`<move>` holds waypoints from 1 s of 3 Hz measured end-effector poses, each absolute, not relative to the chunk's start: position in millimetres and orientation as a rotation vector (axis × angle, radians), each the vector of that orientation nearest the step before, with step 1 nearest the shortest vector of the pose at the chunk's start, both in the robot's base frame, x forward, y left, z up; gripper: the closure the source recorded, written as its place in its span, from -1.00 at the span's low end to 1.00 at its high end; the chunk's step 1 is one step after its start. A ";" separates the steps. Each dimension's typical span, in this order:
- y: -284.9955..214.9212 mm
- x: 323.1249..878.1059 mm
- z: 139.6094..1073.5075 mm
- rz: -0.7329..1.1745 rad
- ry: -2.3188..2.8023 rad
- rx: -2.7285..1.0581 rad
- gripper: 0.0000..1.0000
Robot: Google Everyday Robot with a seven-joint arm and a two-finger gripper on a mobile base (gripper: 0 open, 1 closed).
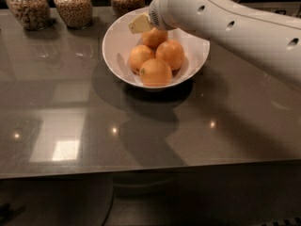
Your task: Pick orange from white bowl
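Gripper (140,24) above white bowl (117,55); arm (225,29) partly hides rear orange (155,37).

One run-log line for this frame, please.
phase: pre-grasp | gripper: above white bowl, at rear orange | contact: cannot tell | three other oranges: in bowl | lifted: none

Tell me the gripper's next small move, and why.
Probably a short descent onto the rear orange. The gripper hovers over the back of the white bowl, just above and left of that orange, which is the fruit nearest to it and lies uncovered from above. A slight shift toward the orange's middle may be needed.
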State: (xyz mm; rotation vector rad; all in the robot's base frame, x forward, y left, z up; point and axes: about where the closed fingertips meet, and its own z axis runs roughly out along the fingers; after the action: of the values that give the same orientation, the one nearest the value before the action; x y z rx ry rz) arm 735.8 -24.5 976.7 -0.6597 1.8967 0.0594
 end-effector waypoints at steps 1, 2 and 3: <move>-22.5 742.0 967.4 0.053 1.913 -0.654 -0.64; -20.8 744.7 953.0 0.055 1.949 -0.650 -0.54; -22.1 747.3 939.4 0.052 1.986 -0.638 -0.46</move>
State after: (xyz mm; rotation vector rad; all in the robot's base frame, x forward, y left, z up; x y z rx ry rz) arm 747.3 -22.1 939.4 -0.6384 1.9858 0.0523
